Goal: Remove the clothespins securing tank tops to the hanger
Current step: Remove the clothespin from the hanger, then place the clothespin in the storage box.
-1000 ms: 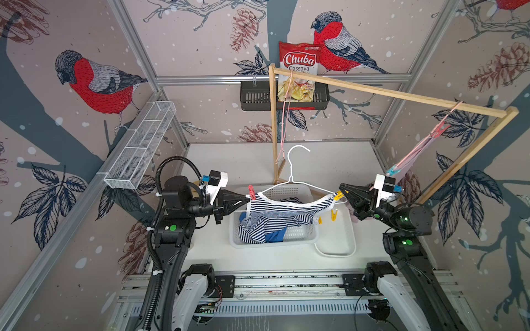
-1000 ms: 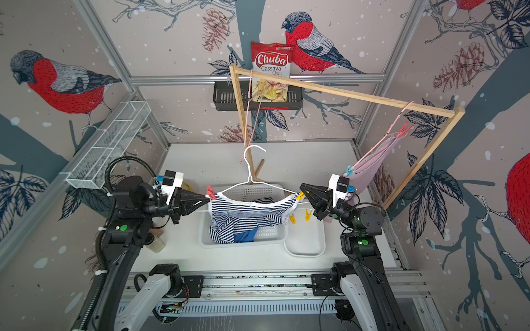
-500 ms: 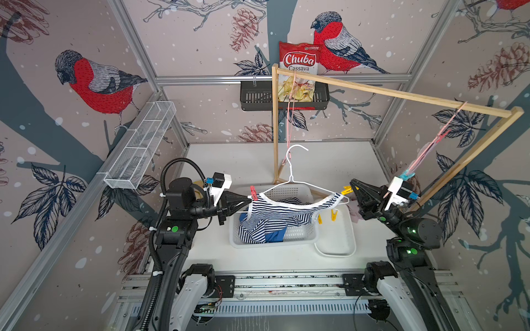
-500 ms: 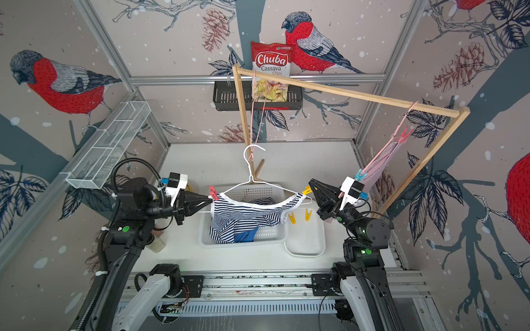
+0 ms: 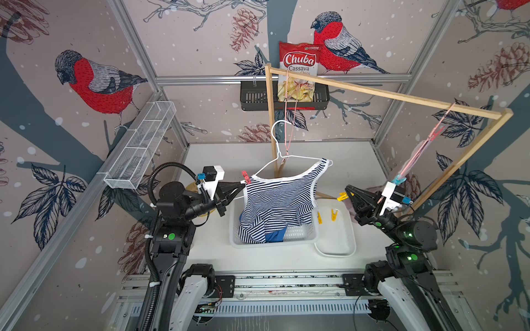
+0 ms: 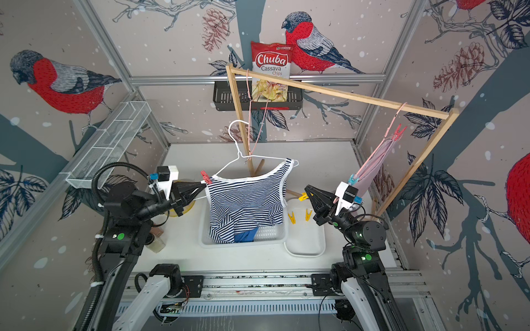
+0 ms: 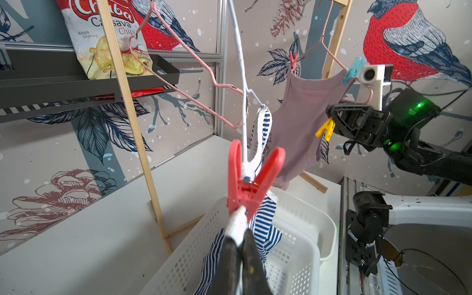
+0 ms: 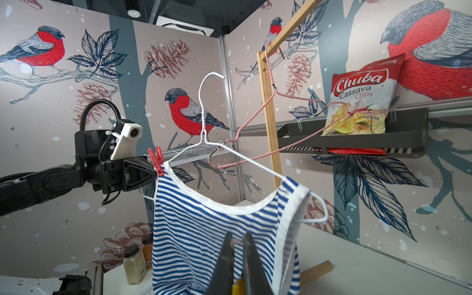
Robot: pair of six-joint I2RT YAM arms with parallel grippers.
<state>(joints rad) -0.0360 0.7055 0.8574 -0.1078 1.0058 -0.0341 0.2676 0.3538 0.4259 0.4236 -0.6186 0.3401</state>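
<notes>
With the left gripper (image 7: 239,238) clamped shut on the white wire hanger (image 7: 238,46) just behind the red plastic clothespin (image 7: 249,184), the right gripper (image 5: 348,191), pinching the freed yellow plastic clothespin (image 5: 342,197), should probably descend over the shallow white tray (image 5: 335,243) beneath before releasing.

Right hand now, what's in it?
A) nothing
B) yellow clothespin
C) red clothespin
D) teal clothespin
B: the right hand is shut on a yellow clothespin, apart from the striped tank top. The red clothespin is still clipped on the white hanger next to the left hand, and the teal clothespin clips the mauve tank top.
</notes>
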